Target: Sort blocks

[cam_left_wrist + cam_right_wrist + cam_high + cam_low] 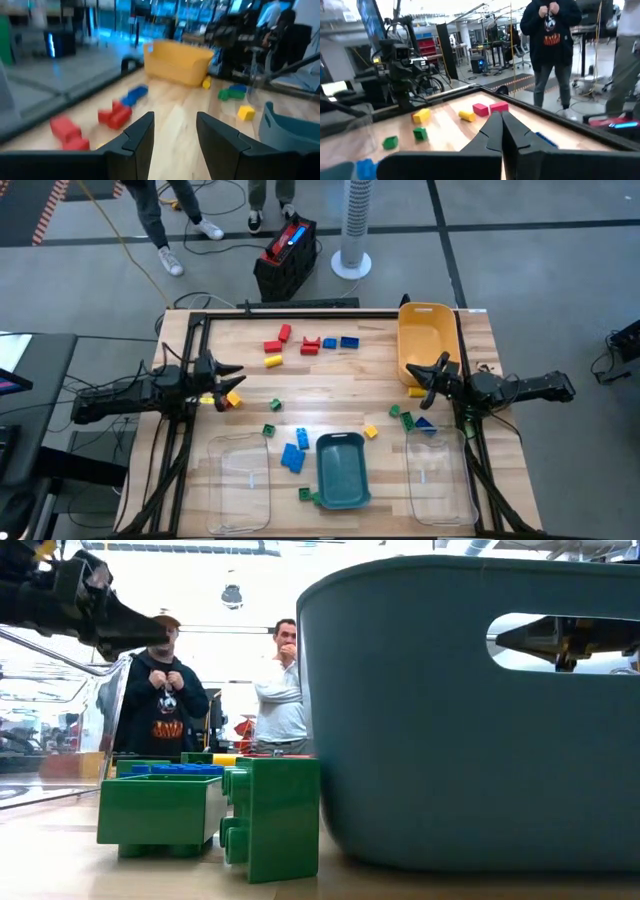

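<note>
Small red, yellow, green and blue blocks lie scattered flat on the wooden table: red ones [277, 340] and blue ones [340, 342] toward the far edge, blue ones [296, 450] near the middle, and green ones [210, 810] close to the low camera. My left gripper [232, 372] hovers level at the table's left side, open, with nothing between its fingers [137, 135]; a yellow and red block [230, 398] lies below it. My right gripper [428, 372] hovers level at the right side, beside the yellow bin [428, 338], shut on nothing [502, 125].
A teal bin [342, 470] stands at the near middle, with one clear bin [240, 485] to its left and another [438, 480] to its right. Green and blue blocks [410, 420] lie near the right arm. People stand beyond the far edge [165, 690].
</note>
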### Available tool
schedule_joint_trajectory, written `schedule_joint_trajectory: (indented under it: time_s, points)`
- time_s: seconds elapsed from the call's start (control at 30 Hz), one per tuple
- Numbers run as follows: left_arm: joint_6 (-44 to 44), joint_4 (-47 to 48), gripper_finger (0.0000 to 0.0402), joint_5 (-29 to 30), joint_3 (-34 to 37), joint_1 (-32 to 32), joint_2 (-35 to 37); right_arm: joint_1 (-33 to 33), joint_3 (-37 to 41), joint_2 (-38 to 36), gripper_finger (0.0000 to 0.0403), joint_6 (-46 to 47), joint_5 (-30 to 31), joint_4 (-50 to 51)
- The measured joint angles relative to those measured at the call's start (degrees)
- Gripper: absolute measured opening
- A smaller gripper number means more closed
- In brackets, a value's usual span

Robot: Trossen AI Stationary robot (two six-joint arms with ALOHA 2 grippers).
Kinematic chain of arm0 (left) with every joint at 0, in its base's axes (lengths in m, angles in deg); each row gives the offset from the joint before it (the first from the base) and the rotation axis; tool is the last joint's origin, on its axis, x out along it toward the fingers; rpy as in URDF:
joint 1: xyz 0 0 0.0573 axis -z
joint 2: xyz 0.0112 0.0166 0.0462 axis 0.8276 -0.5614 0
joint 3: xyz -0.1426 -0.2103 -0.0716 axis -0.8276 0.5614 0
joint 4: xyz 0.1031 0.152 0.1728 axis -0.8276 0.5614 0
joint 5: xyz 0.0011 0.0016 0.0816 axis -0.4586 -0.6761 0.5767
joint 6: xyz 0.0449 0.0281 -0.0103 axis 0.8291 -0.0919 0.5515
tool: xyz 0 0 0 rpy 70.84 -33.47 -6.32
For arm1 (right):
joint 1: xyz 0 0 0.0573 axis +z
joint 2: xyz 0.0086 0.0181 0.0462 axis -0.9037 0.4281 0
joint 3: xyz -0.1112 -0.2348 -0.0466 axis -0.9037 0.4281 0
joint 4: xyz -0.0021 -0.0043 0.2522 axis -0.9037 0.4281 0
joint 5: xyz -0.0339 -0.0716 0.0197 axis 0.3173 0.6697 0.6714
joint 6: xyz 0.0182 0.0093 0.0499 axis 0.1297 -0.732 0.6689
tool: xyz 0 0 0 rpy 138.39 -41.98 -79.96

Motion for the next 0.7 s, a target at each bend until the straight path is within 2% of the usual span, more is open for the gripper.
schedule_joint_trajectory:
  time_s: [0.17, 0.33, 0.5, 0.7]
  points:
    - [-5.65, 0.17, 0.0141, -0.06, 0.92, -0.11, -0.64, -0.01, 0.00, 0.00, 0.0010, 9.06, -0.34, 0.81]
    - [-1.48, 3.76, 0.0141, 0.55, -6.15, -0.11, -2.77, 0.01, 0.00, 0.02, 0.0010, 7.65, -5.43, 0.59]
    - [-0.92, 9.71, 0.0141, 1.31, -16.10, -0.11, -13.62, -0.01, 0.00, 0.18, 0.0010, 6.67, -5.48, 0.69]
    - [1.79, 12.18, 0.0141, 2.21, -24.37, -0.11, -32.29, -0.01, -0.02, 1.90, 0.0010, 6.59, -5.48, 0.58]
